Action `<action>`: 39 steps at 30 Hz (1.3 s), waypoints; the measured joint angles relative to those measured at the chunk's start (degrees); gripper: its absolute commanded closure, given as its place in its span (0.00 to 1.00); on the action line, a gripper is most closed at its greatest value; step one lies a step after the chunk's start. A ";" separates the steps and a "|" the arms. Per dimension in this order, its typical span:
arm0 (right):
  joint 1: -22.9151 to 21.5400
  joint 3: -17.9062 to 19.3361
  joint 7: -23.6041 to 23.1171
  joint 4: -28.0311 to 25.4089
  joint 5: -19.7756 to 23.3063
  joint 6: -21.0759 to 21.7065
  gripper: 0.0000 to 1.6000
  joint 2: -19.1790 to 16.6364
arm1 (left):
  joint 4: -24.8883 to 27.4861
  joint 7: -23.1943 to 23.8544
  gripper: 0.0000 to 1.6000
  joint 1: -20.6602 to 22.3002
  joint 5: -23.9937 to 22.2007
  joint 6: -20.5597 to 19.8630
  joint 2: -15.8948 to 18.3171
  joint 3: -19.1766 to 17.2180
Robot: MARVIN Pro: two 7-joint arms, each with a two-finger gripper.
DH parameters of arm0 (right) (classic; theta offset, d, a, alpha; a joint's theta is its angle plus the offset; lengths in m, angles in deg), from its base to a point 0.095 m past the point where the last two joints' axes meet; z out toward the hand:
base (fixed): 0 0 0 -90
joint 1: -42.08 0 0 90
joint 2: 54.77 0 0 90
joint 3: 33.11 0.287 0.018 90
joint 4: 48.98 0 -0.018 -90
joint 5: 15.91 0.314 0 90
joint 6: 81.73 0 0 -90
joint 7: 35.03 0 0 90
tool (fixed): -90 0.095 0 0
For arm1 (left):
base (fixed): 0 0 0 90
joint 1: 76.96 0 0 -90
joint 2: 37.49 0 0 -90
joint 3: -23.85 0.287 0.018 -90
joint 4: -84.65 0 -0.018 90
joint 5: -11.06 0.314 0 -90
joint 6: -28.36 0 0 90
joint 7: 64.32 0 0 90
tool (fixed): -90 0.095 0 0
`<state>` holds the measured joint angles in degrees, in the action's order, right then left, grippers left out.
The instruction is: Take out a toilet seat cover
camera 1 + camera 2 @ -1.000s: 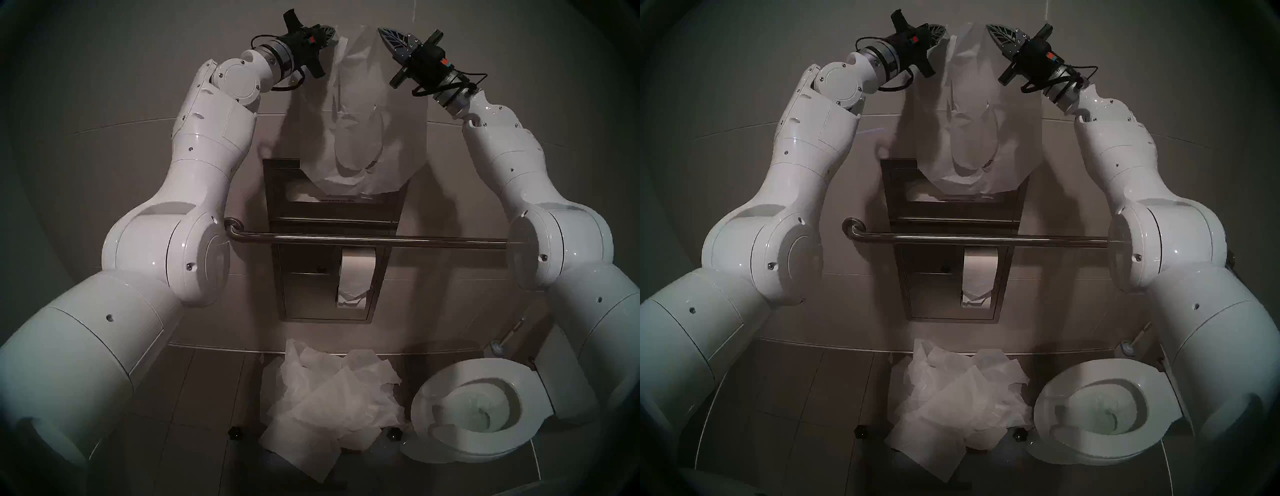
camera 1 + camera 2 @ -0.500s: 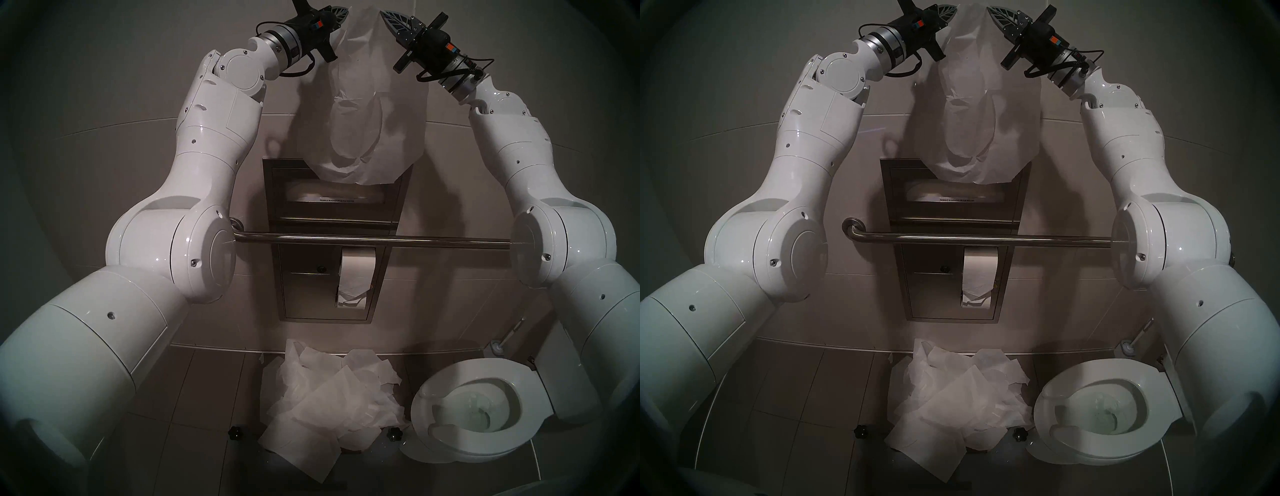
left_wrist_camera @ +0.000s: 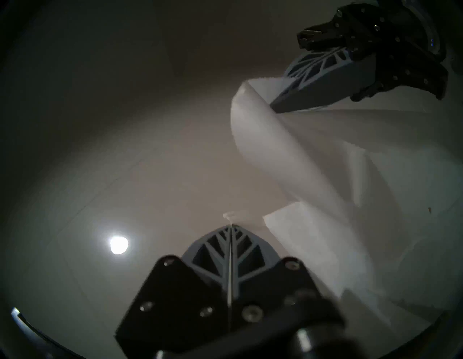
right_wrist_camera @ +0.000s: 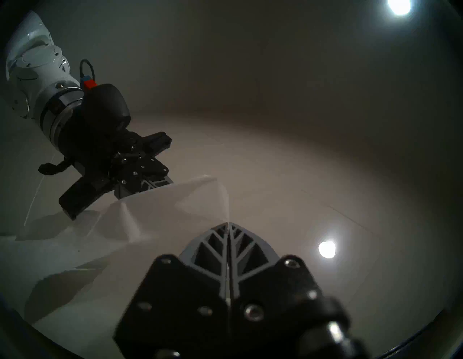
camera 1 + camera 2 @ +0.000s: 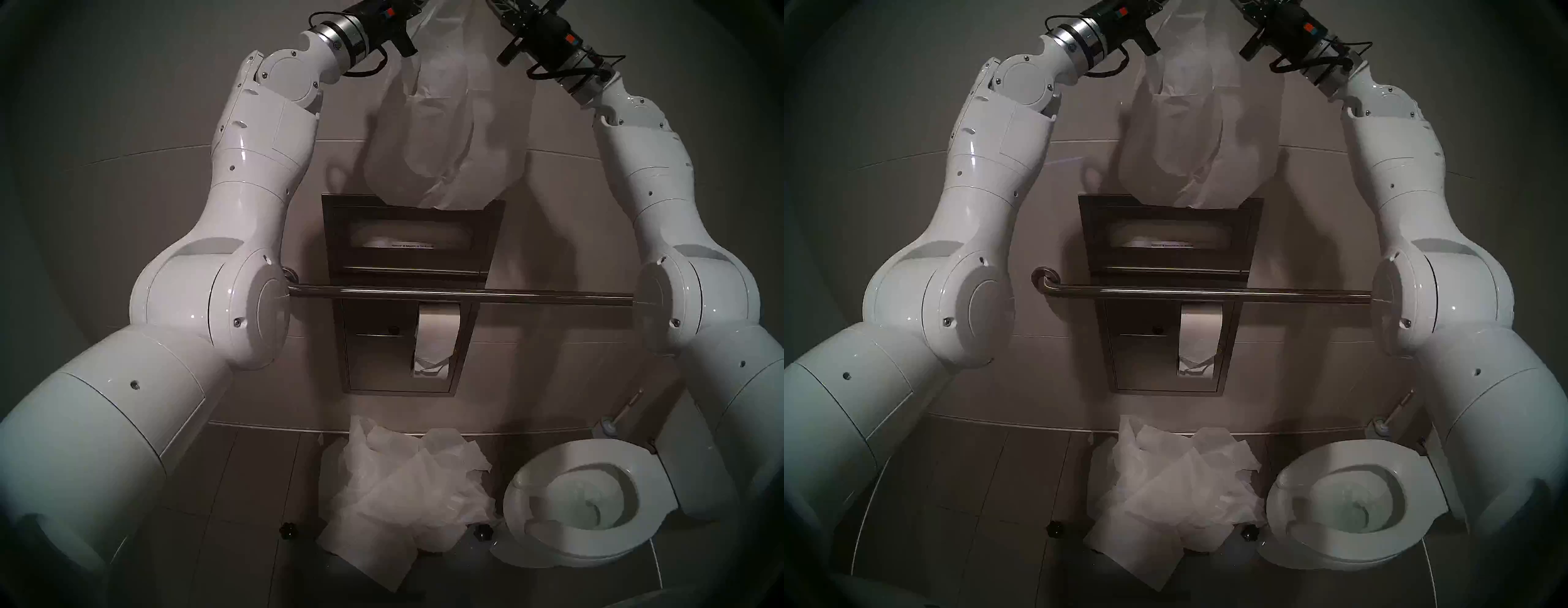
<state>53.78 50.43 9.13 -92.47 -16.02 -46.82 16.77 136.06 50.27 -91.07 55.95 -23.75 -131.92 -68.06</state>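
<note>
The toilet seat cover (image 5: 449, 127) is a thin white tissue sheet with an oval centre flap. It hangs in front of the wall from both grippers, and also shows in the other head view (image 5: 1199, 127). Its lower edge hangs level with the top of the steel wall dispenser (image 5: 339, 237). In the left wrist view my left gripper (image 3: 231, 227) is shut, with a scrap of the sheet (image 3: 325, 175) poking past its tips. In the right wrist view my right gripper (image 4: 228, 223) is shut on the sheet's top edge (image 4: 125, 238). The head views cut off both grippers' fingertips at the top.
A steel grab bar (image 5: 466, 293) crosses the wall below the dispenser. A toilet paper roll (image 5: 439, 327) hangs under it. A big heap of white paper sheets (image 5: 403, 501) lies on the floor. The toilet (image 5: 585, 505) and a brush (image 5: 611, 424) stand at the right.
Both arms have risen and carried the cover upward. Its lower edge has moved from over the dispenser's slot up to the dispenser's top edge. The grippers' tips have left the head views.
</note>
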 measured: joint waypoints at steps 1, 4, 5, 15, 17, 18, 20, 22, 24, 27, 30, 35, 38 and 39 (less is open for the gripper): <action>0.54 0.25 0.06 -1.01 0.01 0.00 1.00 -0.23 | 0.35 0.07 1.00 -0.13 -0.23 0.28 -0.03 -0.13; 2.39 0.90 0.11 -3.60 0.29 -0.01 1.00 -0.77 | 1.46 0.39 1.00 -0.87 -0.96 0.99 -0.14 -0.40; 3.13 1.13 0.12 -4.45 0.43 -0.01 1.00 -0.93 | 1.82 0.59 1.00 -1.26 -1.27 1.19 -0.21 -0.48; 10.92 2.80 0.02 -11.27 2.06 -0.01 1.00 -2.14 | 3.88 4.68 1.00 -8.16 -4.40 2.08 -1.77 -0.84; 13.12 3.18 -0.03 -12.91 2.34 -0.01 1.00 -2.49 | 4.53 6.10 1.00 -10.36 -5.27 2.10 -2.30 -0.85; 14.06 3.32 -0.05 -13.49 2.41 -0.01 1.00 -2.66 | 4.85 6.65 1.00 -11.29 -5.58 2.10 -2.52 -0.85; 15.65 3.64 -0.06 -14.27 2.58 -0.02 1.00 -2.89 | 5.66 7.66 1.00 -12.85 -6.13 2.10 -2.85 -0.86; 17.67 4.12 -0.04 -15.09 2.78 -0.02 1.00 -3.14 | 6.96 8.89 1.00 -14.71 -6.80 2.06 -3.21 -0.92; 19.61 4.51 -0.02 -15.89 2.98 -0.02 1.00 -3.33 | 8.32 9.98 1.00 -16.34 -7.37 1.94 -3.49 -1.01; 22.37 4.93 0.00 -17.04 3.26 -0.01 1.00 -3.44 | 10.30 11.42 1.00 -18.40 -8.10 1.44 -3.82 -1.15; 24.88 5.30 0.05 -18.08 3.54 -0.01 1.00 -3.44 | 12.15 12.67 1.00 -20.07 -8.72 0.80 -4.08 -1.33; 29.33 6.18 0.21 -20.42 3.84 0.00 1.00 -3.43 | 15.46 14.99 1.00 -22.79 -9.84 -0.60 -4.58 -1.54; 32.30 6.92 0.39 -22.53 4.00 0.00 1.00 -3.38 | 17.90 16.73 1.00 -24.69 -10.66 -2.05 -5.01 -1.73; 32.90 7.11 0.47 -22.99 4.03 0.00 1.00 -3.34 | 18.46 17.13 1.00 -25.10 -10.83 -2.46 -5.10 -1.78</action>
<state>86.67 57.54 9.59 -115.46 -11.99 -46.82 13.43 154.52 67.40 -116.17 45.12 -26.21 -137.02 -69.84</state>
